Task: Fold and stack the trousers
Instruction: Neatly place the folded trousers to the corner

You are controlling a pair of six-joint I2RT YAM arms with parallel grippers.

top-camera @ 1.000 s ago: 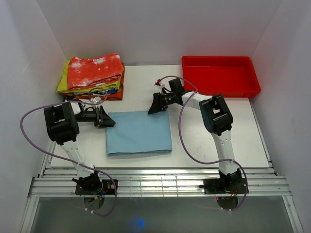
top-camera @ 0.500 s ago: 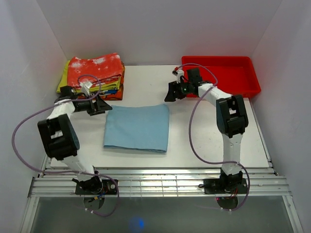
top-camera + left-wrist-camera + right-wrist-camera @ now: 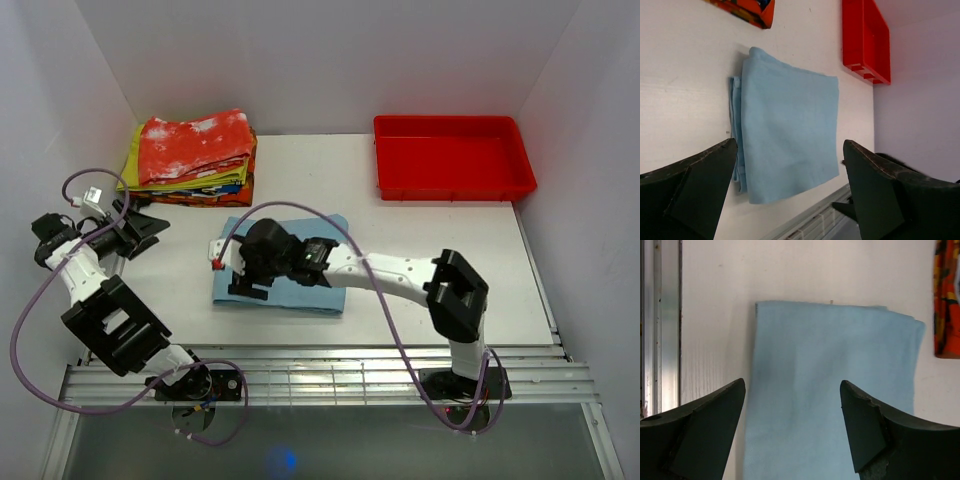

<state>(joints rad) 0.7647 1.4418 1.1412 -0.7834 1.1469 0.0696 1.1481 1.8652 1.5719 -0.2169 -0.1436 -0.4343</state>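
Note:
The light sky-blue trousers (image 3: 315, 275) lie folded into a flat rectangle on the white table, in front of the clothes stack. My right gripper (image 3: 240, 278) hovers over their left part, open, with nothing between its fingers. In the right wrist view the trousers (image 3: 835, 355) fill the gap under the right gripper (image 3: 792, 383). My left gripper (image 3: 150, 228) stands open off to the left, apart from the trousers and pointing toward them. In the left wrist view the trousers (image 3: 787, 125) lie ahead of the open left gripper (image 3: 790, 144), with stacked layers showing along one edge.
A stack of folded clothes (image 3: 192, 158), red-and-white on top, sits at the back left, close behind the trousers. A red tray (image 3: 452, 158) stands at the back right. The slatted metal rail (image 3: 330, 375) runs along the near table edge. White walls close in both sides.
My left gripper opened wide and swung back to the far left. My right arm swept from the red tray across the table to hover over the trousers' left part, opening a little more.

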